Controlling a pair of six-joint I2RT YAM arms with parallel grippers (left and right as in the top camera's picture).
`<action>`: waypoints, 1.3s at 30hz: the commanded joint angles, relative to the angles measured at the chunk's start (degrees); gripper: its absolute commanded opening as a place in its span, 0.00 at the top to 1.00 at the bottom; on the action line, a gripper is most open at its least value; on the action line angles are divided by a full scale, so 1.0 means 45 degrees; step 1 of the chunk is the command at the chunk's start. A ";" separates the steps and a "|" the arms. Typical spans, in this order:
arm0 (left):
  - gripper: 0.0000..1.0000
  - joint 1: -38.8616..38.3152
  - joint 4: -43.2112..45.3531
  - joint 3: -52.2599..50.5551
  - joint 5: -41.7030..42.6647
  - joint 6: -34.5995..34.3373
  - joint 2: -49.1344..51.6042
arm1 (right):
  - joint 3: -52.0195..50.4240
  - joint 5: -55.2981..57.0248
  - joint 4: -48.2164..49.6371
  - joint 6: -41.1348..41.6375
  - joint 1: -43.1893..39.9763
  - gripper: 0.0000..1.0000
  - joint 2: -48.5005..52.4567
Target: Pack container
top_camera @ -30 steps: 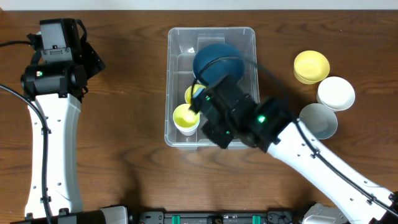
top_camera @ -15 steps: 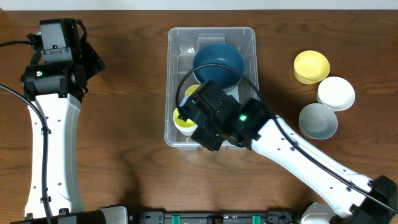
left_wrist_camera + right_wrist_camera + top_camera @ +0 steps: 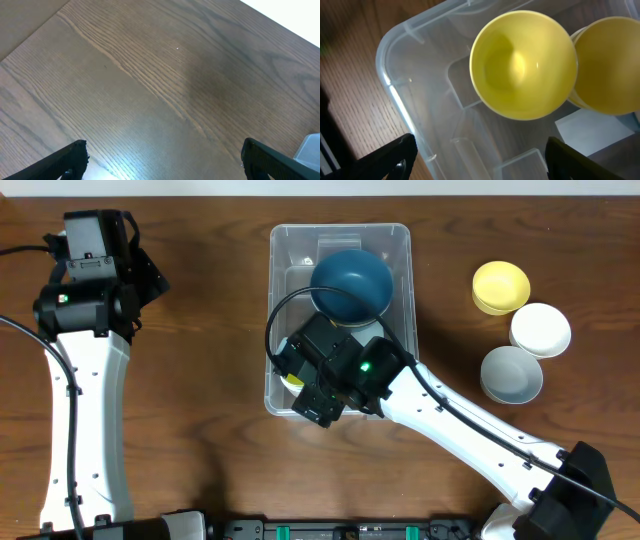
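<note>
The container point(image 3: 395, 242) is a clear bin at the table's middle. A dark blue bowl point(image 3: 350, 283) lies in its far half. In the right wrist view two yellow bowls sit inside it side by side, one point(image 3: 522, 65) central and the other point(image 3: 607, 70) at the right edge, beside the white label point(image 3: 590, 131). My right gripper point(image 3: 480, 165) hangs open well above the container's floor, higher than the yellow bowls, holding nothing. From overhead its wrist point(image 3: 335, 370) covers most of that bowl point(image 3: 291, 379). My left gripper point(image 3: 165, 165) is open over bare wood, far left of the container.
Three bowls stand on the table right of the container: yellow point(image 3: 500, 287), white point(image 3: 540, 330) and grey-blue point(image 3: 511, 374). The container's near-left wall point(image 3: 395, 95) runs close to my right gripper's left finger. The left arm point(image 3: 85, 360) runs along the table's left side.
My right gripper's jaws have spread wide and the yellow bowl now sits free in the container. The right wrist has shifted left and toward the front. The left arm is unchanged.
</note>
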 commanded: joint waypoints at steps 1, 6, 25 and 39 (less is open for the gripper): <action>0.02 0.0053 -0.0034 0.0214 -0.0262 -0.0068 -0.0019 | 0.0000 0.0175 0.0155 0.0005 0.0092 0.20 0.0097; 0.02 0.0053 -0.0039 0.0214 -0.0262 -0.0068 -0.0019 | 0.0000 0.0175 0.0359 0.0573 0.0083 0.25 0.0097; 0.02 0.0053 -0.0034 0.0214 -0.0262 -0.0068 -0.0019 | 0.0000 0.0180 0.0466 -0.8296 -0.0068 0.26 0.0097; 0.02 0.0053 -0.0034 0.0214 -0.0262 -0.0068 -0.0019 | -0.0005 0.0015 0.0369 -0.8291 -0.0219 0.56 0.0102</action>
